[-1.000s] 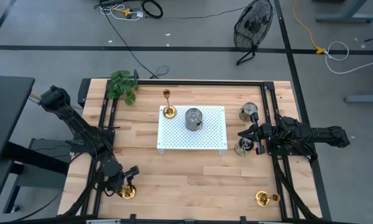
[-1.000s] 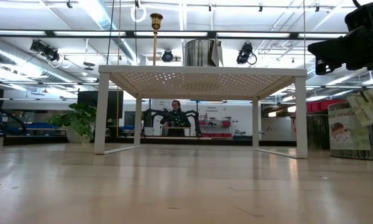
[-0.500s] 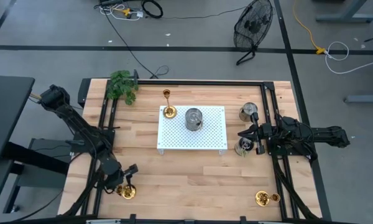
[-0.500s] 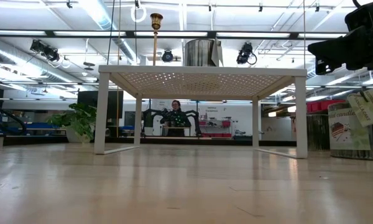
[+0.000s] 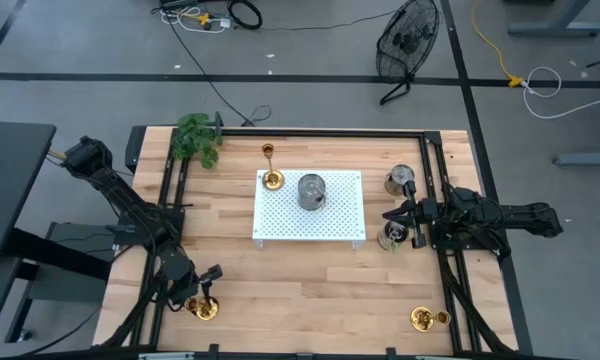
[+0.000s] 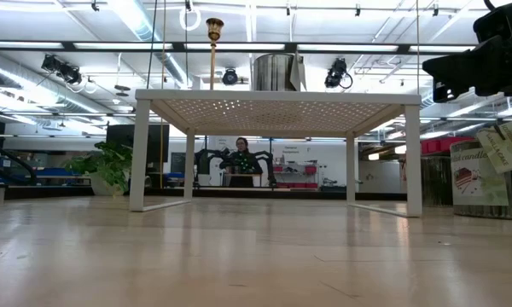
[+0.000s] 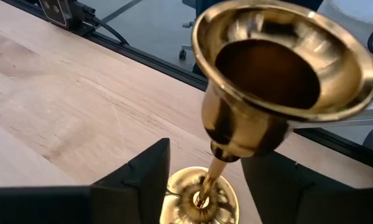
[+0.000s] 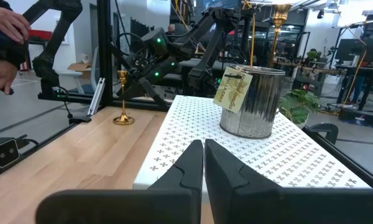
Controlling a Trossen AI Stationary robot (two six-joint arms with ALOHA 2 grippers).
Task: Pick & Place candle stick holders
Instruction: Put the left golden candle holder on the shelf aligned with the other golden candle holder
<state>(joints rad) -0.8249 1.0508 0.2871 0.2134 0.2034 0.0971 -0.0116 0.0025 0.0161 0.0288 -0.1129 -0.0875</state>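
The left claw stands open at the near-left corner of the desk, its two dark fingers straddling the slim stem of a gold candle stick holder without, as far as the wrist view shows, yet pressing it; the stem looks like the sensible place to grip, since the dished base and flared cup are too wide for the jaws. Taking the white perforated stand at mid-desk as landmark, this holder sits well off its near-left leg; a tall holder stands on the stand's far-left corner beside a silver tin; a third holder lies well off its near-right side. The right claw waits just right of the stand, fingers closed and empty.
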